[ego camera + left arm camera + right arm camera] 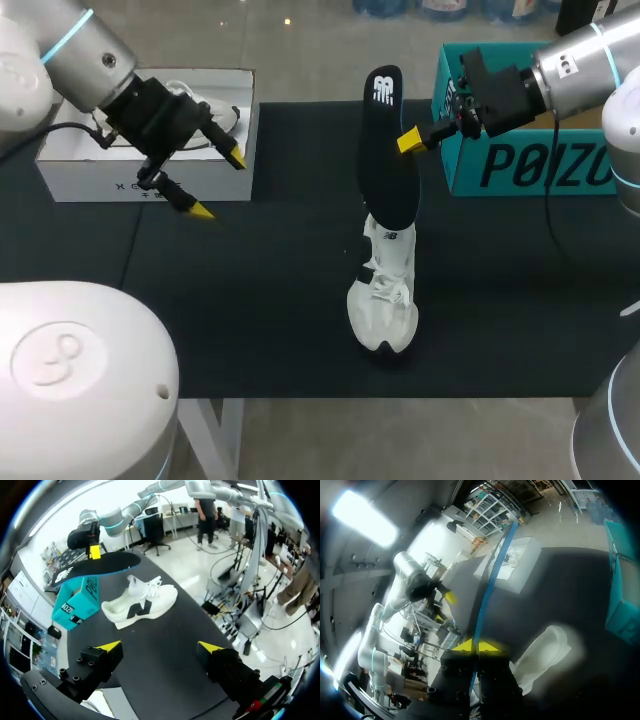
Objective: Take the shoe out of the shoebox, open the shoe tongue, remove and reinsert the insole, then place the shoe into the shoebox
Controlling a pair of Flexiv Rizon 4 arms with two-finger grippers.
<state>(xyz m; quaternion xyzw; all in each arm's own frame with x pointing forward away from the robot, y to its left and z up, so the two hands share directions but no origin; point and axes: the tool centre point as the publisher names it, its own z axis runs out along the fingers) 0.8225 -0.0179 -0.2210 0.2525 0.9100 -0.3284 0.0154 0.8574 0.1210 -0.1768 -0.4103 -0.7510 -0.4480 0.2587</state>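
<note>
1. The black insole (388,150) is held above the white shoe (385,300) with its near end clear above the collar. That end is not inside. The shoe stands on the table (250,330) between the white shoebox (100,180) and a teal box (520,170).
2. The right end effector (410,140) is clamped on the insole's edge. The left end effector (220,186) hangs by the shoebox's front, fingers apart and holding nothing.
3. I judge the insole should travel along the shoe's length, not sideways. Nothing holds the shoe, so it could tip or drag, and the left arm might steady it.
4. The left wrist view shows the shoe side-on with the insole slanting over its tongue, which the head view flattens. The right wrist view shows the insole edge-on between its pinching fingers.
</note>
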